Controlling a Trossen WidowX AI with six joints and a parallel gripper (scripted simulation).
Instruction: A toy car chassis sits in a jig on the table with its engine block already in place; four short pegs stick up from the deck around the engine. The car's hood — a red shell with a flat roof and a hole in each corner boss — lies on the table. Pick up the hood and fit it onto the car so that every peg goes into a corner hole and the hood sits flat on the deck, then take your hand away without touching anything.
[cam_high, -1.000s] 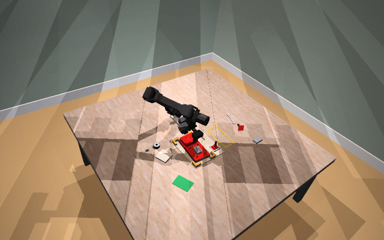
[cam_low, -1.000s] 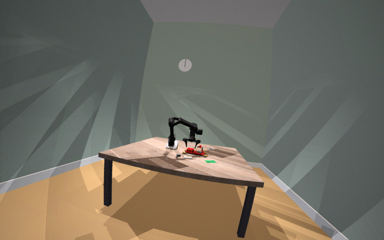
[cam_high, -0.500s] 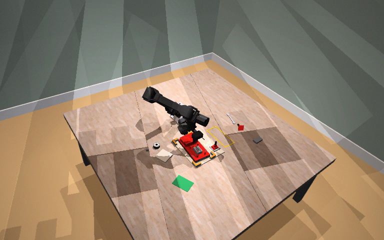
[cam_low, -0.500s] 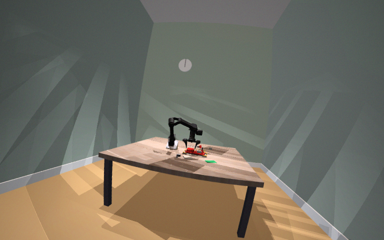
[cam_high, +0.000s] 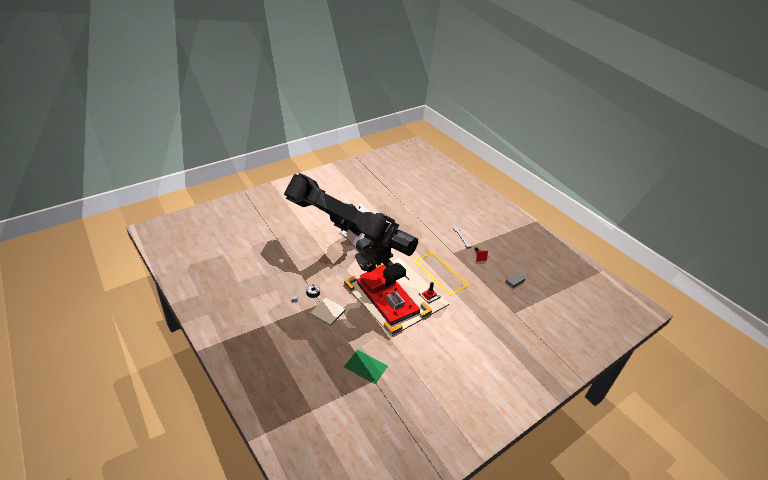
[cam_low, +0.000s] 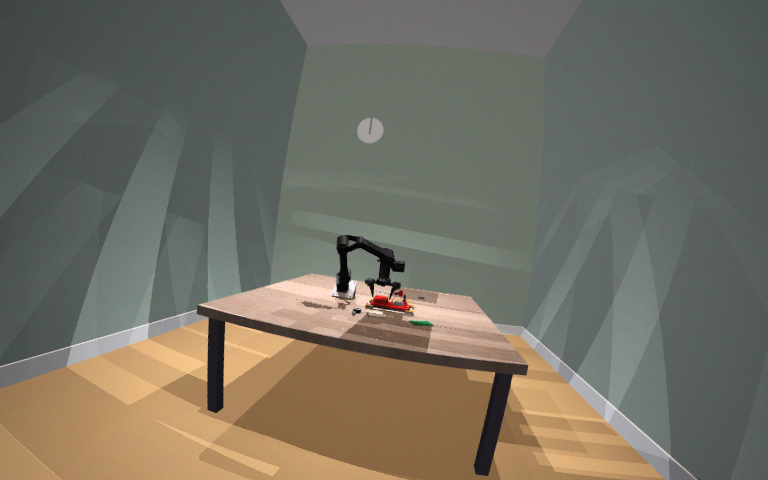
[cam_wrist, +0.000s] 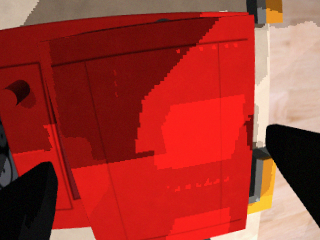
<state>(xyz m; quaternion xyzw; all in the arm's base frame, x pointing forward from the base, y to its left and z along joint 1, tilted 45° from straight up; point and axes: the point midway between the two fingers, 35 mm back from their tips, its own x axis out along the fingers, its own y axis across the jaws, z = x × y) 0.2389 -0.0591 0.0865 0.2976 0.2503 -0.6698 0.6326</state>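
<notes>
The red car chassis (cam_high: 415, 309) (cam_low: 390, 304) sits in a jig with orange corners (cam_high: 392, 327). Its grey engine block (cam_high: 396, 298) stands uncovered on the deck. A red shell with a flat roof (cam_high: 373, 279) (cam_wrist: 194, 134), the hood as far as I can tell, rests on the chassis end nearest the arm, beside the engine. My gripper (cam_high: 380, 270) (cam_low: 383, 287) (cam_wrist: 163, 154) is open and empty just above this shell, with one black finger on each side of it and clear of it. A dark hole or peg (cam_wrist: 20, 90) shows at the left of the wrist view.
A yellow outlined rectangle (cam_high: 421, 261) lies right of the jig, with a small red base with a black stick (cam_high: 430, 293) beside it. Farther right are a white wrench (cam_high: 461, 236), a small red piece (cam_high: 481, 254) and a grey block (cam_high: 514, 279). A green sheet (cam_high: 366, 366), a tan tile (cam_high: 328, 311) and a round grey part (cam_high: 312, 290) lie in front and to the left.
</notes>
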